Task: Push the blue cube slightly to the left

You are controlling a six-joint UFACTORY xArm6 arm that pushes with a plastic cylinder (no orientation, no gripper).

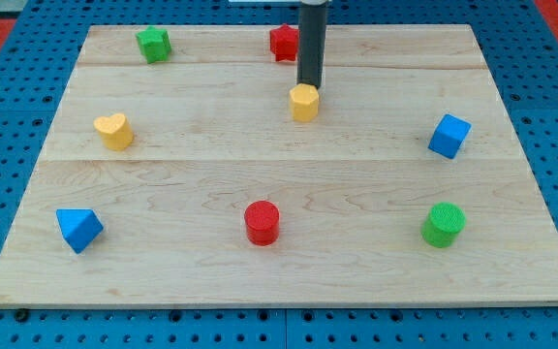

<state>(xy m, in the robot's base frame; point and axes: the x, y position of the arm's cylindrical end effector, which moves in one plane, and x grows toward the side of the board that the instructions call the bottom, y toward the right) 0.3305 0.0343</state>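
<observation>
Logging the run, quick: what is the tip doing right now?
My tip: holding nothing, right behind the yellow block, far to the view's left of the blue cube.

We see the blue cube [449, 136] resting on the worktop [356, 184] near its right edge, about midway up that edge. It sits turned at an angle, one corner toward the view's bottom, standing alone.

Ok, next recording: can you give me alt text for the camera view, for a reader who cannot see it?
A dark rod's tip sits just above a yellow hexagonal block near the top middle of a pale wooden board, far left of the blue cube at the right. Also scattered: green star-like block, red block, yellow heart, blue triangular block, red cylinder, green cylinder.
</observation>
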